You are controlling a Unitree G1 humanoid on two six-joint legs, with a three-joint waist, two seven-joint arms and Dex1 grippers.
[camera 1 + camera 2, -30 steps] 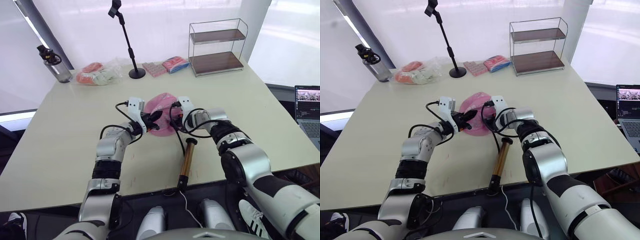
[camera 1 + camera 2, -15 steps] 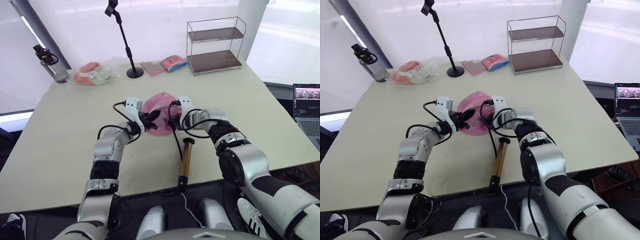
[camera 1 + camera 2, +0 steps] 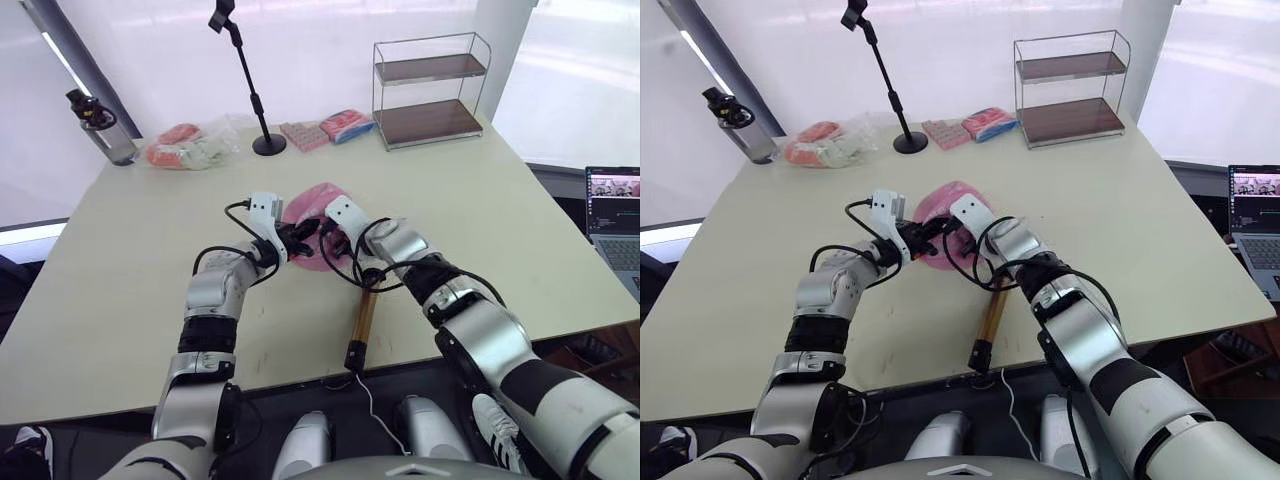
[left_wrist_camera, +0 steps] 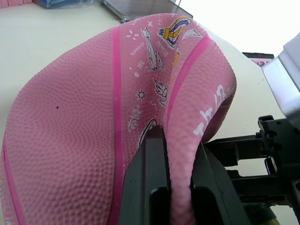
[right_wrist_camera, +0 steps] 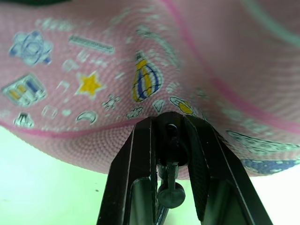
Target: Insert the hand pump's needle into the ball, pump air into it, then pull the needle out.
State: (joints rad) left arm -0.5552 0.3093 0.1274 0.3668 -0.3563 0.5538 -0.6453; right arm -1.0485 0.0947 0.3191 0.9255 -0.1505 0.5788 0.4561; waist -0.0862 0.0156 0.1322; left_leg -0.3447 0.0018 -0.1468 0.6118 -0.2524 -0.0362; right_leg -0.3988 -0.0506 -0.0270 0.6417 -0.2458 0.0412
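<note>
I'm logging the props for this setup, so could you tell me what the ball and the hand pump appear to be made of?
The ball looks like soft matte pink rubber: its surface is finely pebbled, and it folds where the left gripper pinches it. The hand pump has a gold-bronze barrel with a metallic sheen, probably metal, and black ends that could be plastic or rubber.

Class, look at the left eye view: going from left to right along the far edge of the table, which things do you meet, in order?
Water bottle → clear bag of orange-red packets → base of the black stand pole → pink packets → wire shelf rack.
</note>
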